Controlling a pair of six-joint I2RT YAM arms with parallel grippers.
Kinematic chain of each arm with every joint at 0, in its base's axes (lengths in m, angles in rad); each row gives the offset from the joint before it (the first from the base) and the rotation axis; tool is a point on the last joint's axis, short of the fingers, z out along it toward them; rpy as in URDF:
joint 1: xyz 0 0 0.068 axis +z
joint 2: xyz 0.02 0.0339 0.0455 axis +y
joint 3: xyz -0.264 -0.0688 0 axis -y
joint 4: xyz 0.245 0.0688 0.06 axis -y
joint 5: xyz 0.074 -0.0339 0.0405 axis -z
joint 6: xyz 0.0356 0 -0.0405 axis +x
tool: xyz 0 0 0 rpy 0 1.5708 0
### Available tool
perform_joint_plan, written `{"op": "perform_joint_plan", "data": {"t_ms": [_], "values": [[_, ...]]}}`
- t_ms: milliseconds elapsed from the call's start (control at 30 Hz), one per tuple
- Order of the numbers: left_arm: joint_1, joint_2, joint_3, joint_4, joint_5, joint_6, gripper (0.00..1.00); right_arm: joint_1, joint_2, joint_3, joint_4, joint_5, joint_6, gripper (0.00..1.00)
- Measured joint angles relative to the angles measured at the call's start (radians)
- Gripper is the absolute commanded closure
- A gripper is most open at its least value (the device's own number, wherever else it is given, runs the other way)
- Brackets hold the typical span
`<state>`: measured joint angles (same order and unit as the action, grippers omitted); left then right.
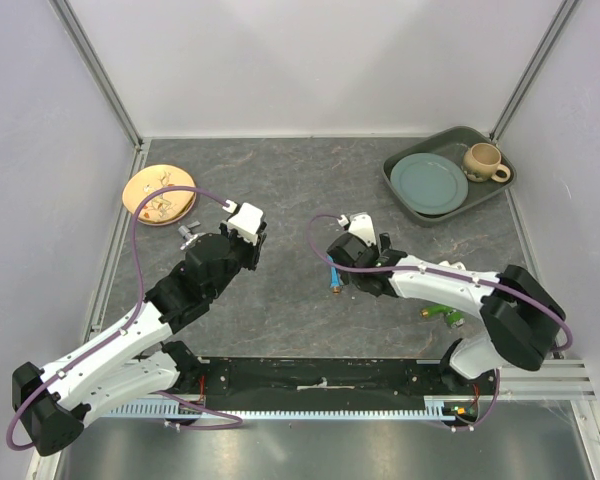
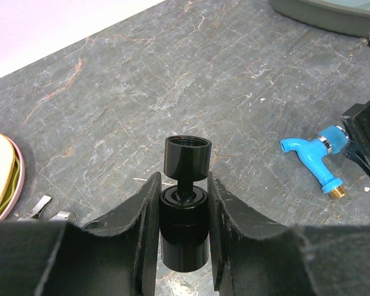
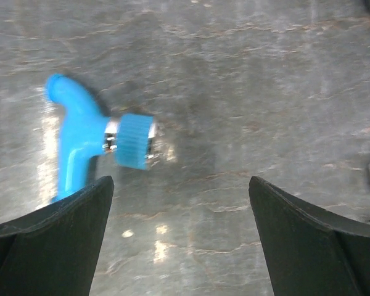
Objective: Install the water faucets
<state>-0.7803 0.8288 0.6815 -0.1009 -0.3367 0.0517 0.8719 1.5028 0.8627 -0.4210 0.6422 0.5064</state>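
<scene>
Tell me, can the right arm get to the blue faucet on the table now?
Probably yes. The right gripper hangs open just above the blue faucet, which lies free on the table, slightly toward one finger's side. Nothing stands between them.

Dark grey table [image 2: 172, 74], marbled with pale and rust-coloured veins. Bright blue faucet [image 2: 313, 154] with brass-coloured tip and silvery band; green faucet [image 1: 442, 316] near right. Glossy black fitting [image 2: 186, 209]. Far right: grey-green tray [image 1: 480, 192], dusty teal plate [image 1: 428, 183], beige mug [image 1: 483, 160]. Far left: tan disc [image 1: 160, 192]. Purple cables [image 1: 133, 255].
</scene>
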Motion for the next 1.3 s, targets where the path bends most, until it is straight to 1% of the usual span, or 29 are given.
{"op": "perform_joint_plan", "data": {"t_ms": [100,133,200,333,367,533,667,700,767,800,867,933,967,1033,1067,1133,1167,1300], "values": [[0.0,0.0,0.0,-0.001,0.002,0.0,0.98,0.0,-0.061,-0.038,0.054,-0.093,0.031,0.09],[0.0,0.0,0.0,-0.002,0.003,0.0,0.98,0.0,-0.09,-0.061,0.088,-0.134,0.051,0.13],[0.0,0.0,0.0,-0.002,0.004,0.0,0.98,0.0,-0.127,-0.101,0.156,-0.2,0.1,0.18],[0.0,0.0,0.0,-0.002,0.006,0.0,0.98,0.002,-0.132,-0.167,0.266,-0.283,0.18,0.23],[0.0,0.0,0.0,-0.002,0.006,0.0,0.98,0.001,-0.126,-0.177,0.28,-0.296,0.193,0.25],[0.0,0.0,0.0,-0.002,0.006,0.0,0.98,0.001,-0.055,-0.183,0.345,-0.328,0.216,0.33],[0.0,0.0,0.0,-0.002,0.006,0.0,0.98,0.001,-0.005,-0.183,0.382,-0.327,0.211,0.42],[0.0,0.0,0.0,-0.002,0.006,0.0,0.98,0.001,0.009,-0.183,0.389,-0.324,0.21,0.46],[0.0,0.0,0.0,-0.002,0.007,0.0,0.98,0.001,0.032,-0.175,0.399,-0.306,0.195,0.48],[0.0,0.0,0.0,-0.002,0.007,0.0,0.98,0.002,0.04,-0.169,0.402,-0.303,0.193,0.51],[0.0,0.0,0.0,-0.002,0.008,0.0,0.98,0.002,0.063,-0.152,0.405,-0.286,0.179,0.52],[0.0,0.0,0.0,-0.002,0.009,0.0,0.98,0.002,0.077,-0.138,0.401,-0.273,0.165,0.56],[0.0,0.0,0.0,-0.002,0.01,0.0,0.98,0.002,0.084,-0.133,0.397,-0.266,0.155,0.63],[0.0,0.0,0.0,-0.002,0.018,0.0,0.98,0.002,0.095,-0.12,0.387,-0.256,0.137,0.72],[0.0,0.0,0.0,-0.002,0.024,0.0,0.98,0.002,0.1,-0.114,0.382,-0.251,0.125,0.83],[0.0,0.0,0.0,-0.002,0.032,0.0,0.98,0.002,0.105,-0.103,0.366,-0.241,0.094,0.9],[0.0,0.0,0.0,-0.002,0.037,0.0,0.98,0.002,0.105,-0.101,0.359,-0.238,0.077,0.99],[0.0,0.0,0.0,-0.002,0.097,0.0,0.98,0.002,0.078,-0.1,0.312,-0.221,-0.01,1.0]]}}
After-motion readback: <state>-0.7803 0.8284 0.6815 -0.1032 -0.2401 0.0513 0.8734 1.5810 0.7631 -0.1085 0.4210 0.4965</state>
